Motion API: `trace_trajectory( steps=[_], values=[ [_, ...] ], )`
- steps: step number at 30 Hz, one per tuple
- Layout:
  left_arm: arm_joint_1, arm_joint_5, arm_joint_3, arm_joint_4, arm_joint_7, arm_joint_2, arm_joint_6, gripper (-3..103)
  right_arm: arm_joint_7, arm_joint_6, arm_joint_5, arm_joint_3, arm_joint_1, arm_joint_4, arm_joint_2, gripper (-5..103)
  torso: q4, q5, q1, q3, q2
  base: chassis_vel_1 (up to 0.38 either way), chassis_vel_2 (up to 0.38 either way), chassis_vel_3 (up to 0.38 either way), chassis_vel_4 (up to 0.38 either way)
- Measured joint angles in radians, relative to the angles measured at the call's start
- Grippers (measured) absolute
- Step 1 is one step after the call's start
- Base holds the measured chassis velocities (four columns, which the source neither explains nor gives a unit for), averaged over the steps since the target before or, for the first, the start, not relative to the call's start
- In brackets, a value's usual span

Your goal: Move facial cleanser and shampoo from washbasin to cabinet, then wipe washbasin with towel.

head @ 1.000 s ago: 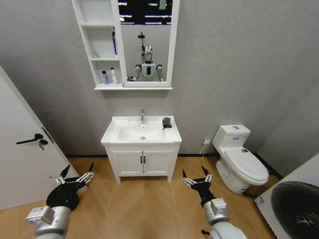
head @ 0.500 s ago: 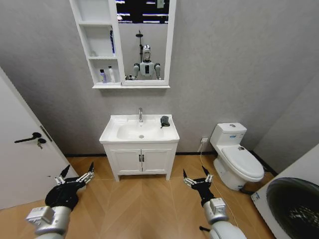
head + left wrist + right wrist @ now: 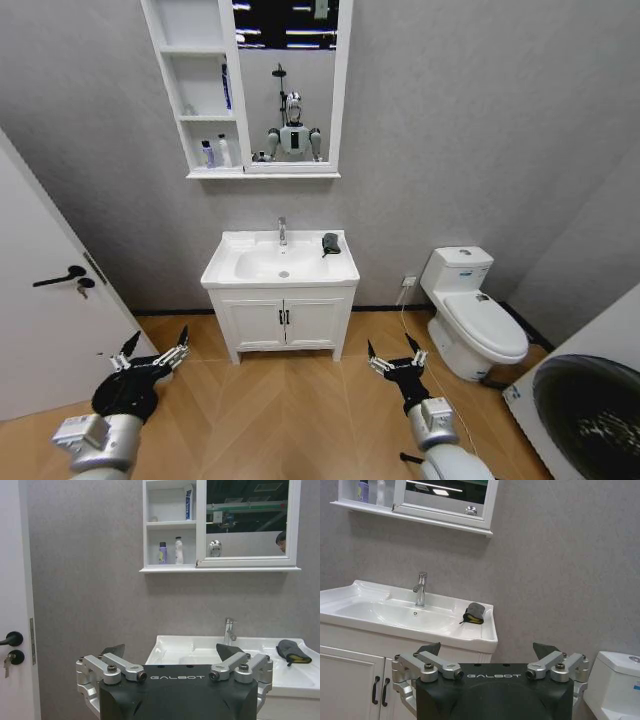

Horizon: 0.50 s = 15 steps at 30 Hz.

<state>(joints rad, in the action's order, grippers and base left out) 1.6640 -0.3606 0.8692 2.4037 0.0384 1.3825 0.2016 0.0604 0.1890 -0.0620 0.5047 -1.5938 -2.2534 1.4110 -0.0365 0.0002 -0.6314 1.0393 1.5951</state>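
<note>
head view shows the robot standing back from the washbasin (image 3: 281, 266), with wooden floor between them. the left gripper (image 3: 152, 349) hangs low on the left side above the floor, its fingers spread wide and holding nothing. the right gripper (image 3: 397, 353) hangs low on the right side in the same way, fingers wide apart and empty.

the facial cleanser (image 3: 208, 153) and the shampoo (image 3: 224, 151) stand upright side by side, very close together, in the lowest niche of the cabinet (image 3: 198, 90), with the purple bottle on the outer side and the white one nearer the mirror (image 3: 292, 84). a blue and white tube (image 3: 227, 87) stands in the middle niche.

the towel (image 3: 331, 243) lies crumpled on the flat rim of the washbasin, on the right of the chrome faucet (image 3: 283, 232), near the back corner. in the right wrist view a yellow edge shows under the dark cloth. a white toilet (image 3: 474, 316) stands well apart on the right, and a white door (image 3: 45, 320) with a black handle is on the left.
</note>
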Motion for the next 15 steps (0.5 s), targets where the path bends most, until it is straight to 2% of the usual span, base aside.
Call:
trace_trajectory(
  steps=[9, 15],
  values=[
    [0.000, 0.000, 0.000, 0.000, 0.000, 0.000, 0.000, 100, 0.000, 0.001, 0.001, -0.001, 0.000, 0.000, 0.000, 100, -0.0002, -0.0004, 0.000, 0.000, 0.000, 0.147, 0.130, -0.133, -0.123],
    [0.000, 0.000, 0.000, 0.000, 0.000, 0.000, 0.000, 100, 0.000, 0.001, 0.001, -0.001, 0.000, 0.000, 0.000, 100, -0.0001, -0.0001, 0.000, 0.000, 0.000, 0.033, 0.043, -0.029, -0.046]
  ],
)
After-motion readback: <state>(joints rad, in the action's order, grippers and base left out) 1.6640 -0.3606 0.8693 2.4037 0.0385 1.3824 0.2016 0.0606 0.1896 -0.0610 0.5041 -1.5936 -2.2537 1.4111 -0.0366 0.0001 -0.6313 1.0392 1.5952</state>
